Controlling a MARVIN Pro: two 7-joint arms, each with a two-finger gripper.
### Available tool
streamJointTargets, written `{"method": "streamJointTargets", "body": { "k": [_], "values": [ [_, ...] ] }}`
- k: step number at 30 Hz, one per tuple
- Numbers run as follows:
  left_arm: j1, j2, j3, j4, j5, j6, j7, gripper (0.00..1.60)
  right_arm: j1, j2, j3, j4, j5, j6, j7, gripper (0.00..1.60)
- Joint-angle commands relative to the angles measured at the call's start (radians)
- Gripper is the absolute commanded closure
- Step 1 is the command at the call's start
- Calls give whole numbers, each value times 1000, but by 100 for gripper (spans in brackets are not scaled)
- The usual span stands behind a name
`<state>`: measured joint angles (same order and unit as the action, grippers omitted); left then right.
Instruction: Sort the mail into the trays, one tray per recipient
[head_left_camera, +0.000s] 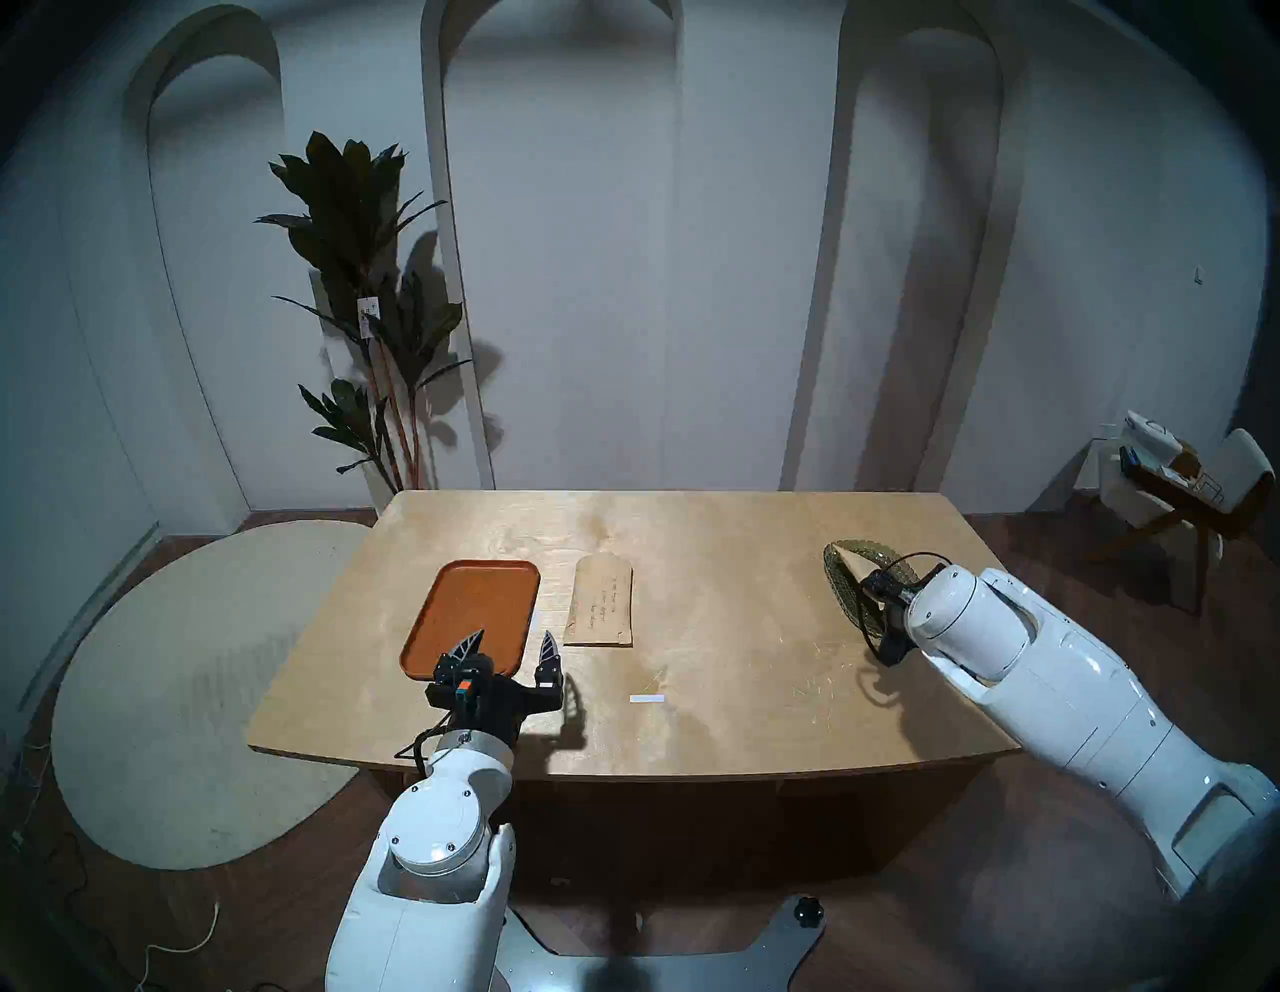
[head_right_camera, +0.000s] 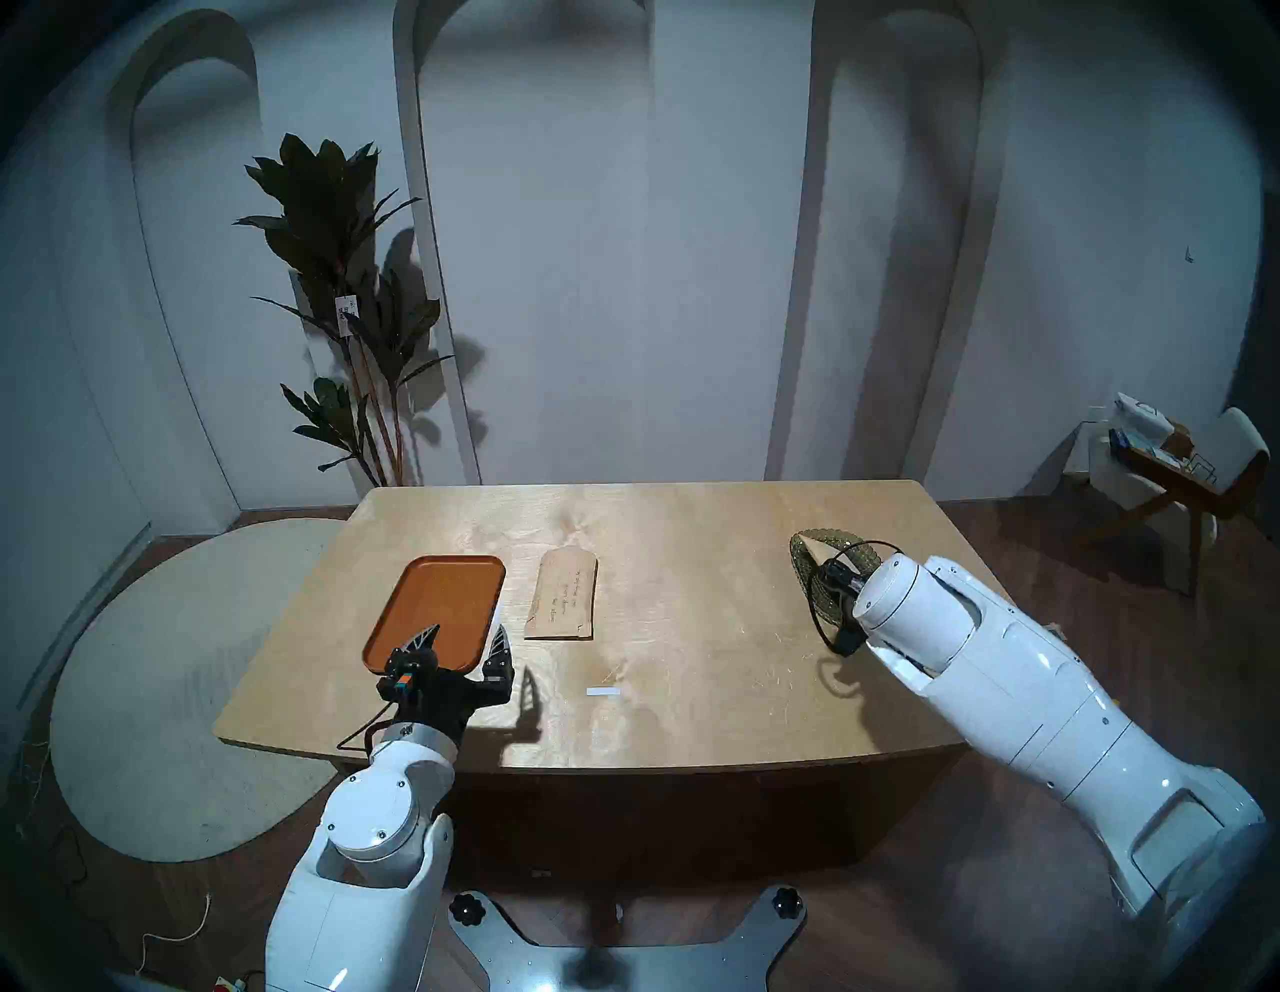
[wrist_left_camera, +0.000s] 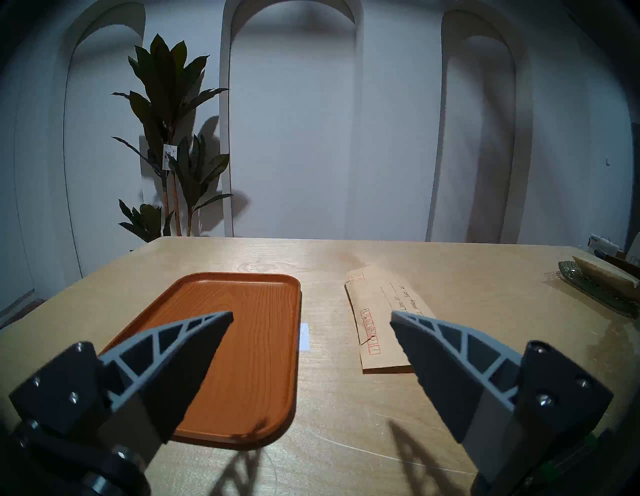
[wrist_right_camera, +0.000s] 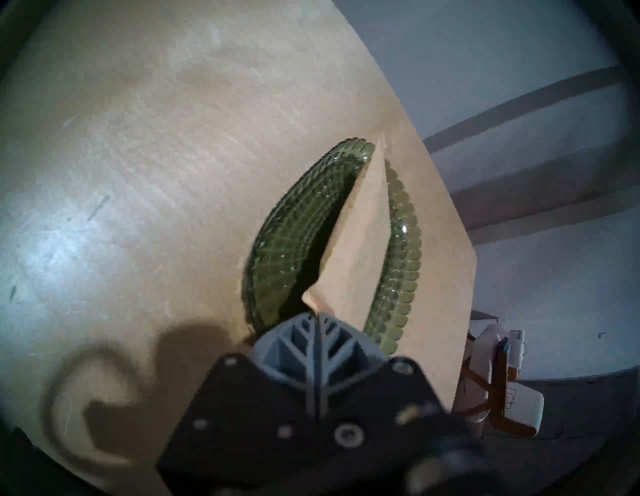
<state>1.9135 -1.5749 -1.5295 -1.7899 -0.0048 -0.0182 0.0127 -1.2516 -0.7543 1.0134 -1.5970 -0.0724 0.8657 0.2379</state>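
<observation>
One tan envelope with handwritten lines lies flat on the table, just right of the orange-brown tray, which holds nothing. My left gripper hovers open over the tray's near right corner; in the left wrist view its fingers frame the tray and that envelope. The second envelope rests tilted in the green glass dish at the table's right. My right gripper is shut on this envelope's near corner. In the head views the right wrist hides its fingers and part of the dish.
A small white tape strip lies near the table's front edge, and another strip sits beside the tray. A potted plant stands behind the table's left corner. A chair stands off to the right, and a round rug lies on the floor at left.
</observation>
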Motion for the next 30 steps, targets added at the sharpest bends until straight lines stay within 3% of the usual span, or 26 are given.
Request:
{"method": "streamJointTargets", "body": {
  "k": [1,2,3,9,13,20,27,30],
  "values": [
    [-5,0,-2,-23,-1,-4,1,0,-18,-5,19,-51,3,9,-28,14],
    [-5,0,-2,-23,-1,-4,1,0,-25,-9,28,-62,8,13,-35,14],
    [-5,0,-2,-23,-1,-4,1,0,-30,-10,36,-74,13,14,-39,0],
    [-7,0,-2,-20,0,-5,1,0,-48,-50,109,-171,85,26,-44,0],
    [-8,0,-1,-17,0,-5,1,0,-34,-115,151,-228,161,31,-22,0],
    [-9,0,-1,-15,0,-5,1,0,-3,-193,189,-305,279,15,-33,0],
    [-8,0,-1,-17,0,-6,1,0,-66,-285,301,-384,382,32,-157,0],
    [-8,0,-1,-19,0,-6,1,0,-84,-322,363,-381,377,24,-205,0]
  ]
}}
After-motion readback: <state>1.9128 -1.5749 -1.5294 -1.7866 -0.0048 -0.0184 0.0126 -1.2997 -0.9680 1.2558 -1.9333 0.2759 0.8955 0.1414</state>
